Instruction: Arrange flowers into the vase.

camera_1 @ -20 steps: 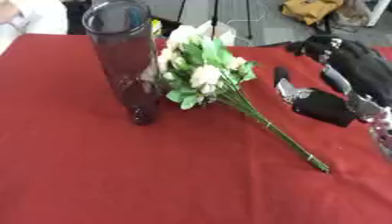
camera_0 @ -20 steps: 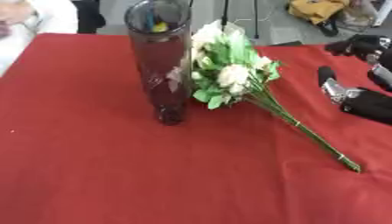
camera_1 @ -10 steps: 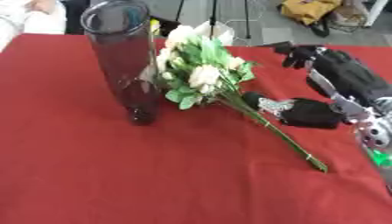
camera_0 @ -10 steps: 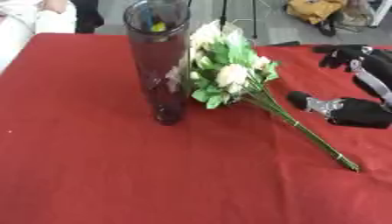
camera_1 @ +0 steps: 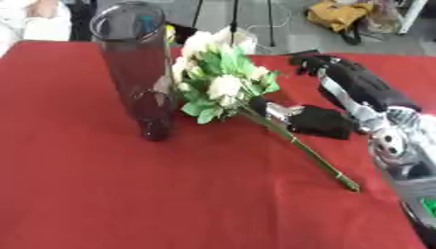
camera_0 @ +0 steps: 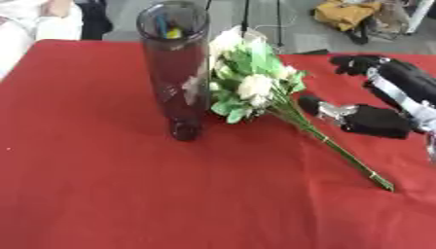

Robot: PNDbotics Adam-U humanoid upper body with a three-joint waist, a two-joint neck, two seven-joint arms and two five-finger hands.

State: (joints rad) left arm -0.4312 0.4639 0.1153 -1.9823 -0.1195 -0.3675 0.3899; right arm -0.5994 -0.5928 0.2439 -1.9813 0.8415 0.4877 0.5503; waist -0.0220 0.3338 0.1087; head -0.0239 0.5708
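right hand (camera_1: 319,121) above the red cloth (camera_0: 128,194), thumb not touching the bouquet (camera_0: 255,85) stems, nothing gripped; tall smoky glass vase (camera_0: 174,73) upright left.

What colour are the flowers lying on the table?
The flowers are creamy white with green leaves and green stems, lying on the red tablecloth. The left eye view shows them best.
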